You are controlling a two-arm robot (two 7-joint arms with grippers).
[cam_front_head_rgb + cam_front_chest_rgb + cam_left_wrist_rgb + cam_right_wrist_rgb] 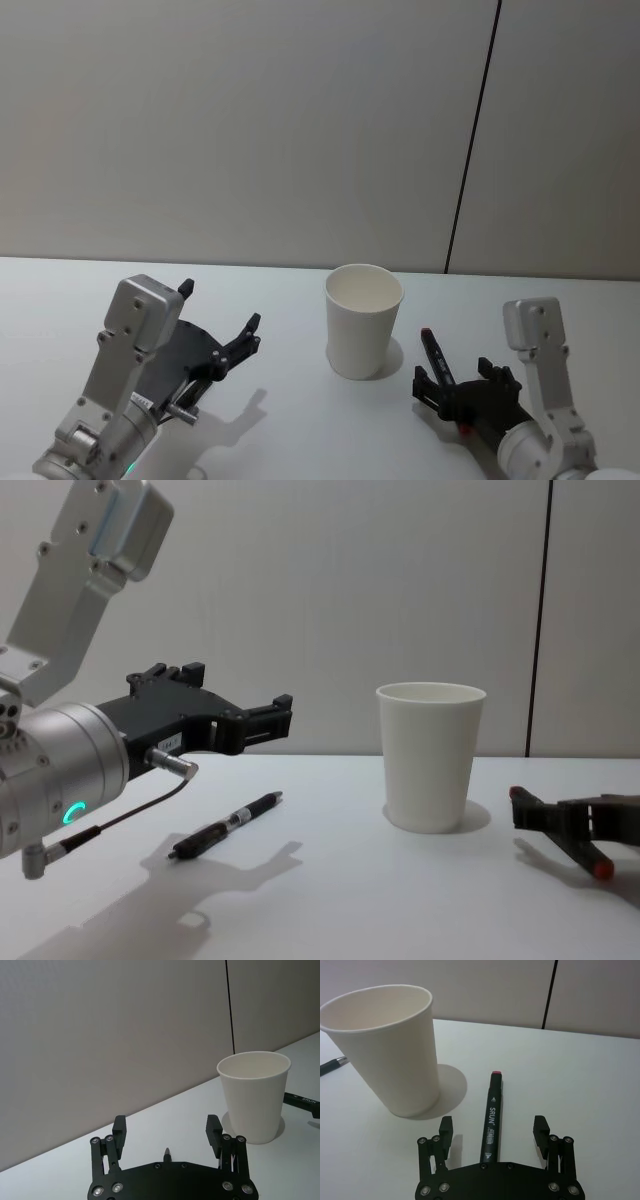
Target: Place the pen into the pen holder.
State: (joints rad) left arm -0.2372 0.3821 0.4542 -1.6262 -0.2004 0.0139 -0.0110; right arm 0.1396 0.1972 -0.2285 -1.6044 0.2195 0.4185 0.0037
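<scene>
The pen holder (363,320) is a white paper cup standing upright and empty at mid-table. A black marker pen (492,1110) with red ends lies flat on the table to the cup's right. My right gripper (493,1127) is open and straddles it, fingers clear of the barrel on both sides. The same marker (440,372) and right gripper (452,378) sit low at the right in the head view. A slim black ballpoint pen (225,825) lies on the table left of the cup. My left gripper (240,695) hovers open above it, holding nothing.
The table (300,420) is plain white and ends at a grey wall (250,120) with a dark vertical seam behind the cup. The cup (430,755) stands between the two arms.
</scene>
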